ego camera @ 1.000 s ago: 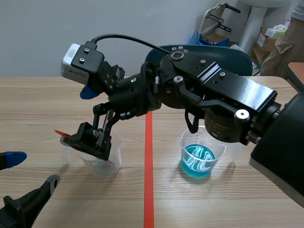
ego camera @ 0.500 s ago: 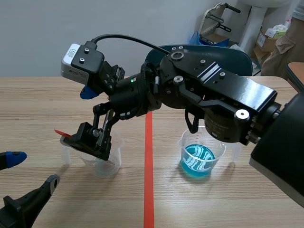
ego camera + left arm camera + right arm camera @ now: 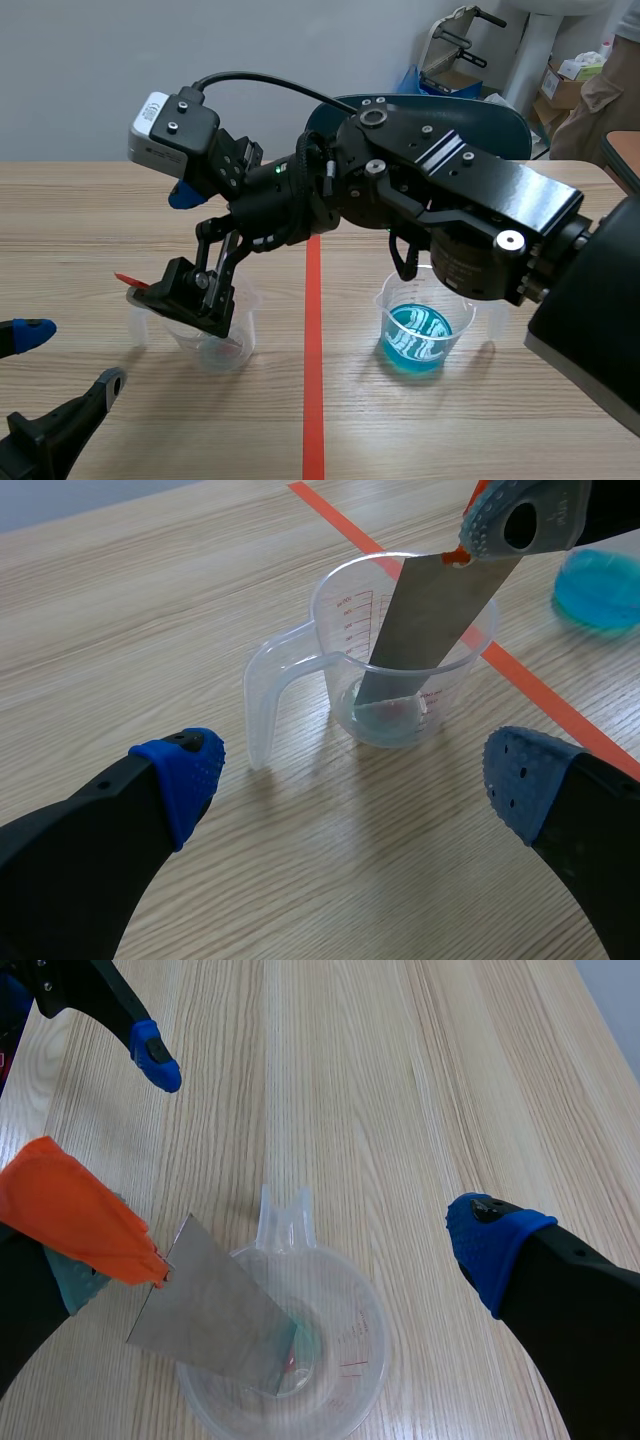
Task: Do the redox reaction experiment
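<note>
How the scraper [image 3: 215, 1310] is fixed stays hidden: its orange handle sits against one finger of the right claw [image 3: 285, 1260], whose fingers stand wide apart. The flat grey metal blade slants into a clear plastic cup [image 3: 335, 630] left of the tape line [image 3: 313, 400]. The blade's tip is blurred behind the cup's wall. The left claw [image 3: 355, 780] gapes wide at the desk's [image 3: 80, 220] near left corner. The right arm cuts off the far rim of the blue cup [image 3: 428, 330].
</note>
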{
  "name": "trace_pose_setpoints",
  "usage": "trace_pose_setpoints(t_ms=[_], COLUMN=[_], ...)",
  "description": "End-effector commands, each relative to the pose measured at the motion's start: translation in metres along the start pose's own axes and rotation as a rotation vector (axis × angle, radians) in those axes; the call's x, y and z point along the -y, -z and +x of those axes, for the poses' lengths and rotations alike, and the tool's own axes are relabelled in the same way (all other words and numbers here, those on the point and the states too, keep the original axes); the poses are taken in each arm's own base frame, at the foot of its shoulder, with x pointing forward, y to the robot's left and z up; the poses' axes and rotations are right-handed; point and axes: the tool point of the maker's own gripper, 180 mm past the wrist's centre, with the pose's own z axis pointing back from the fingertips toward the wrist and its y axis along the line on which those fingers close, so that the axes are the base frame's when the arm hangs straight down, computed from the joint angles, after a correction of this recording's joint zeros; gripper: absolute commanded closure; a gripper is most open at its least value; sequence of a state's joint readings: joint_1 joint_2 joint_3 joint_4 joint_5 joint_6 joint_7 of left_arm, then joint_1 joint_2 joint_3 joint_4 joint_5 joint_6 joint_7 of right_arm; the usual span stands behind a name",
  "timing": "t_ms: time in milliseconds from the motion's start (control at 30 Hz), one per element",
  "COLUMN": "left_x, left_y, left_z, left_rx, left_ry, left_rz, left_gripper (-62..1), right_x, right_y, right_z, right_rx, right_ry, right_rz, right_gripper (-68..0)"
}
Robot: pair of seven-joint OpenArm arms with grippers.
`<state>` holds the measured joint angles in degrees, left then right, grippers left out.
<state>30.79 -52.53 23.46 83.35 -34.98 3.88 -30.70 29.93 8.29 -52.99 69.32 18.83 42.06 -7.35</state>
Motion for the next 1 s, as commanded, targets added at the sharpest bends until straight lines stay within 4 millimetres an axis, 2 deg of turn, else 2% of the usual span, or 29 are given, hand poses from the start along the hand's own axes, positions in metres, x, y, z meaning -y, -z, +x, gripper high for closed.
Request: trace_pose_setpoints(t_ms=[0, 767, 967], left_x=[0.001, 0.001, 0.001], left_y=[0.002, 0.002, 0.002], left_z=[0.010, 0.010, 0.010], left_rx=[0.040, 0.040, 0.040], left_ry=[-0.002, -0.002, -0.002], left_rz=[-0.001, -0.001, -0.001], left_gripper=[-55.5, -55.5, -55.5], right_x=[0.006, 0.006, 0.013], right_y=[-0.003, -0.004, -0.018], right_z=[0.016, 0.017, 0.032], right_rx=[0.038, 0.048, 0.118], right_ry=[-0.022, -0.019, 0.021], right_rz=[-0.001, -0.001, -0.031], right_gripper=[-67.9, -67.9, -67.9])
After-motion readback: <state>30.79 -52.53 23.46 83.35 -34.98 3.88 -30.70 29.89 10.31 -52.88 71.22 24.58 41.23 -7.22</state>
